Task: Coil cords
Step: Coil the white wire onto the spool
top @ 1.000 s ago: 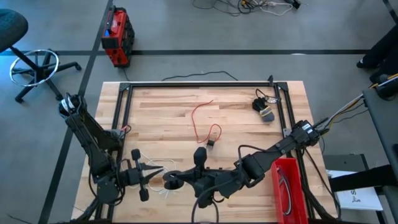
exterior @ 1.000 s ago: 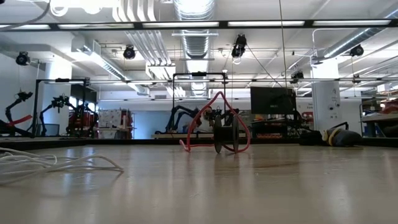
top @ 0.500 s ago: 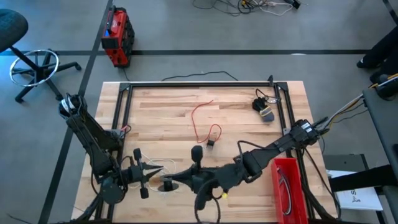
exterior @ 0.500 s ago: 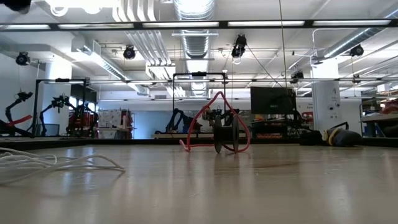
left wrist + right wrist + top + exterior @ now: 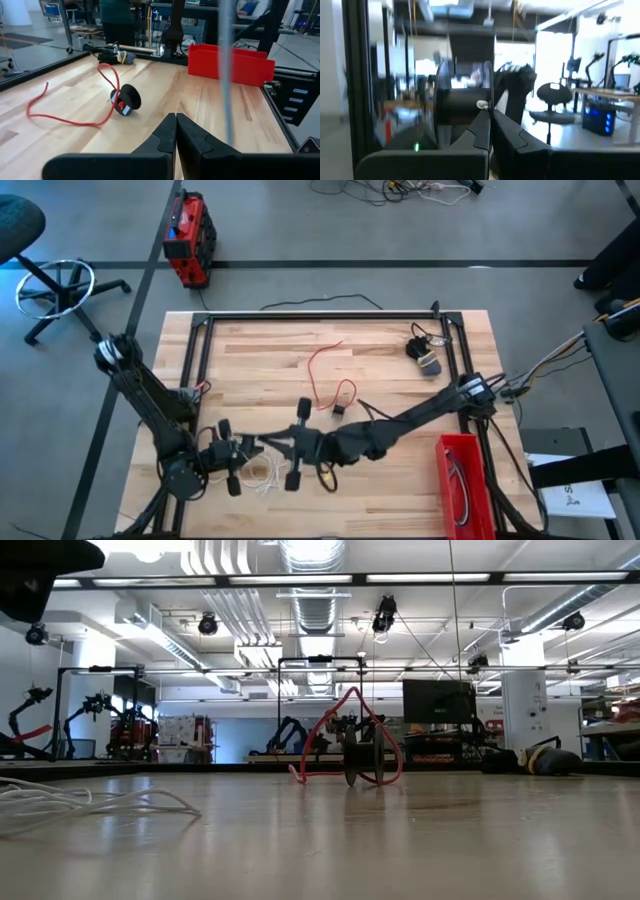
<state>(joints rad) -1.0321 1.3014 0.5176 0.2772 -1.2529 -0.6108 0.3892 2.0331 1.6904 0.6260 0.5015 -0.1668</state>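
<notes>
Two dark arms reach over the desk [image 5: 400, 340] and meet near its front edge, the left gripper [image 5: 250, 446] and the right gripper [image 5: 271, 443] almost tip to tip, the left with fingers pressed together and the right holding a black spool, over the white cord [image 5: 262, 478] lying loose by the front-left corner. Smaller, the red cord [image 5: 322, 370] sprawls at the desk's middle with its dark spool [image 5: 339, 410], and the black cord [image 5: 424, 350] sits bundled near the back-right corner.
</notes>
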